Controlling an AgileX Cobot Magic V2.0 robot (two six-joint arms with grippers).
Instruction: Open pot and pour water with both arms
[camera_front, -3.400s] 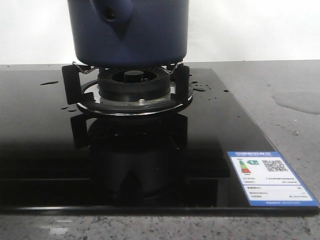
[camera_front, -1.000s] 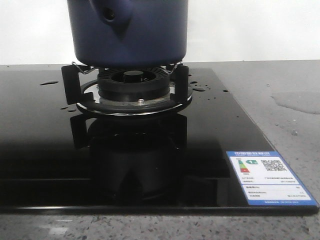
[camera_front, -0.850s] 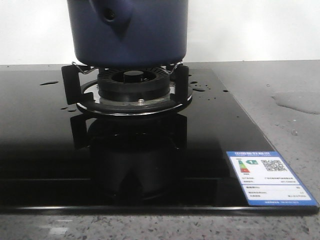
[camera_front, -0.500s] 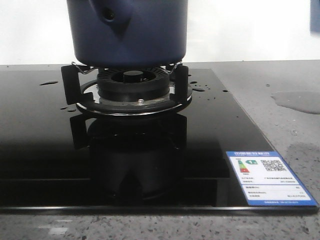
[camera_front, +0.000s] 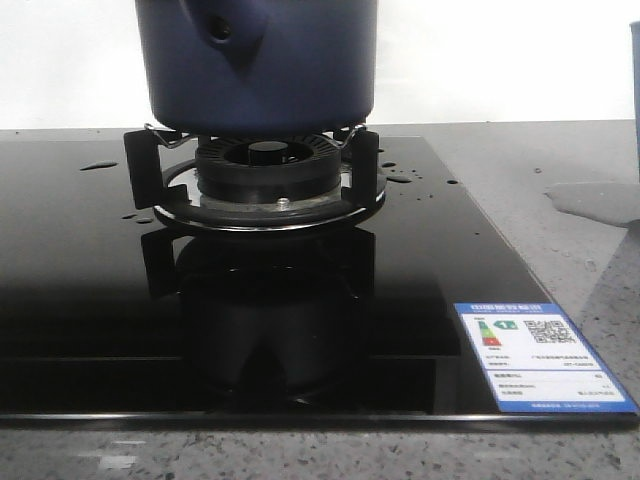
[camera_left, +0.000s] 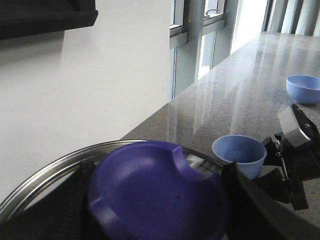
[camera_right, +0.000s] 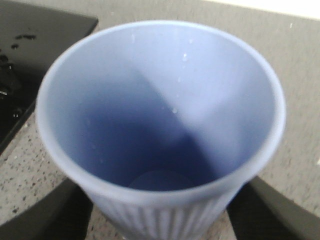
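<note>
Your left pincer gripped the lid knob; right pincer held the cup over the counter. Pot sat on the burner.

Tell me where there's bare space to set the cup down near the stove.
Free: the grey counter right of the black cooktop, past the puddle, and the glass in front of the burner. Crowded: the burner itself, under the pot.

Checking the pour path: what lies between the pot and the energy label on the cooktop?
In the front view, only the burner under the pot, then bare black glass up to the energy label.
</note>
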